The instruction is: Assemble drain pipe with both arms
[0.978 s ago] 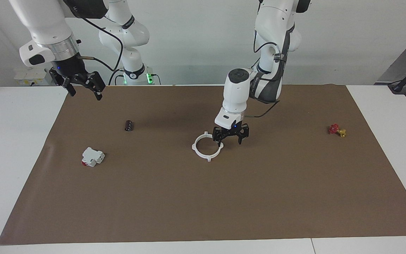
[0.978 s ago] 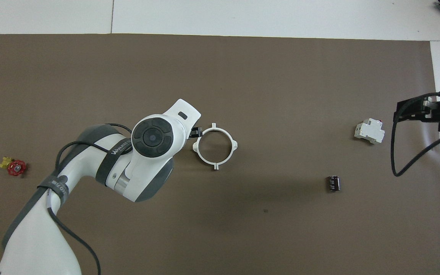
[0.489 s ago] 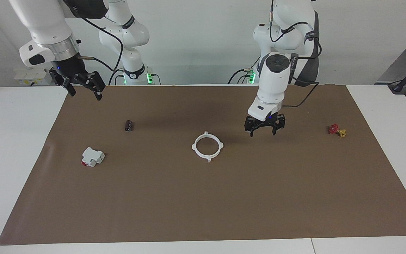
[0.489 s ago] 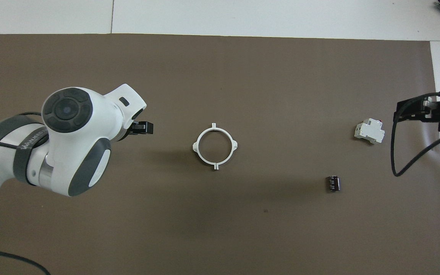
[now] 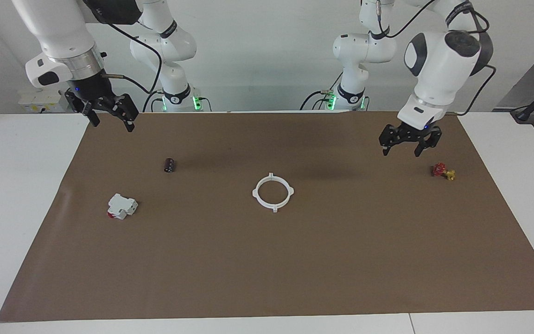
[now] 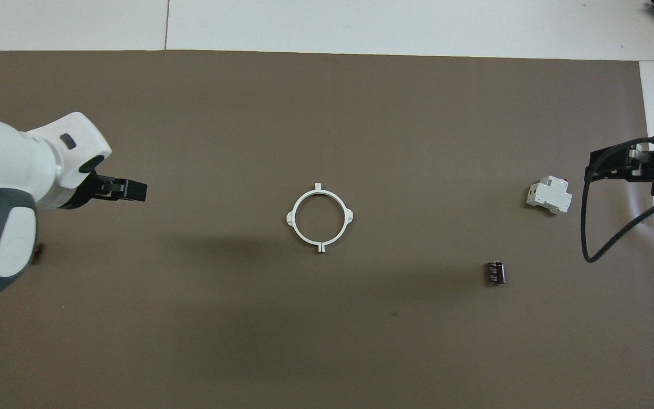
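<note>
We see the drain pipe (image 5: pixel 272 192) lying flat as one joined white ring with four outer tabs, near the middle of the brown mat (image 5: pixel 267 260) that covers the desk (image 5: pixel 12 195), touched by nothing.

The left gripper (image 5: pixel 410 144) hangs in the air over the mat toward the left arm's end of the desk, well apart from the ring and high above and to one side of a small red and yellow piece (image 5: pixel 443 171). Its fingers (image 5: pixel 386 147) stand spread wide with nothing between them. In the overhead view only one black finger tip of it shows, pointing out from under the white wrist.

The right gripper (image 5: pixel 109 113) hangs over the edge of the mat at the right arm's end of the desk. Its fingers are likewise spread wide and hold nothing.

Toward the right arm's end of the desk we find a small dark cylinder (image 5: pixel 169 165) lying on its side, and a blocky white piece with a red part (image 5: pixel 121 206) farther from the robots than the cylinder, nearer the mat's edge.
</note>
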Robot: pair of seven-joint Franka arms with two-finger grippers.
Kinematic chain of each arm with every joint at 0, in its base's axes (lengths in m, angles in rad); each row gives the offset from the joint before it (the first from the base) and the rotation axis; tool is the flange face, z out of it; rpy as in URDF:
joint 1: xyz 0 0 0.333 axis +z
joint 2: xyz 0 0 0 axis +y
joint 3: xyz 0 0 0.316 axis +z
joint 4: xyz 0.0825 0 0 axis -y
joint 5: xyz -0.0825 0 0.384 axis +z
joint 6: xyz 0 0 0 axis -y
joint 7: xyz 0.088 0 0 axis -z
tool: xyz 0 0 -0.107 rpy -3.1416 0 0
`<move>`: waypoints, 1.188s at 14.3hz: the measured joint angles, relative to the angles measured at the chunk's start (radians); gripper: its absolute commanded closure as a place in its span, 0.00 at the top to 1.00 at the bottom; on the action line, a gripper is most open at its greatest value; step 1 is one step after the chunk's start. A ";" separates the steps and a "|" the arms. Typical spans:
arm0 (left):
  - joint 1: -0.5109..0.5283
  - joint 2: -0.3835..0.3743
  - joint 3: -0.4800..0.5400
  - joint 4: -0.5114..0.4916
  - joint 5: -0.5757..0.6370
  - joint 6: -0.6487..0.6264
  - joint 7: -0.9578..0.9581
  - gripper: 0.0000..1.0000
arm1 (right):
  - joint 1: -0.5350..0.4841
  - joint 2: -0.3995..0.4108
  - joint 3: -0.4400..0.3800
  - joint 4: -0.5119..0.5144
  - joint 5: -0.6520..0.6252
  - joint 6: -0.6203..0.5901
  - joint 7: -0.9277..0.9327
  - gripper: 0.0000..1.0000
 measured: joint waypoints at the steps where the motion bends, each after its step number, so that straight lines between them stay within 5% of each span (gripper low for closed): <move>1: 0.008 -0.006 0.000 0.039 0.000 -0.043 0.014 1.00 | 0.000 0.000 0.000 0.000 0.000 0.000 0.000 1.00; 10: 0.022 0.116 -0.001 0.425 0.000 -0.357 0.065 1.00 | -0.001 0.000 -0.030 0.001 -0.001 -0.009 -0.111 1.00; 17: 0.028 0.098 -0.004 0.382 0.000 -0.409 0.090 1.00 | 0.001 0.000 -0.025 0.001 -0.001 -0.032 -0.117 1.00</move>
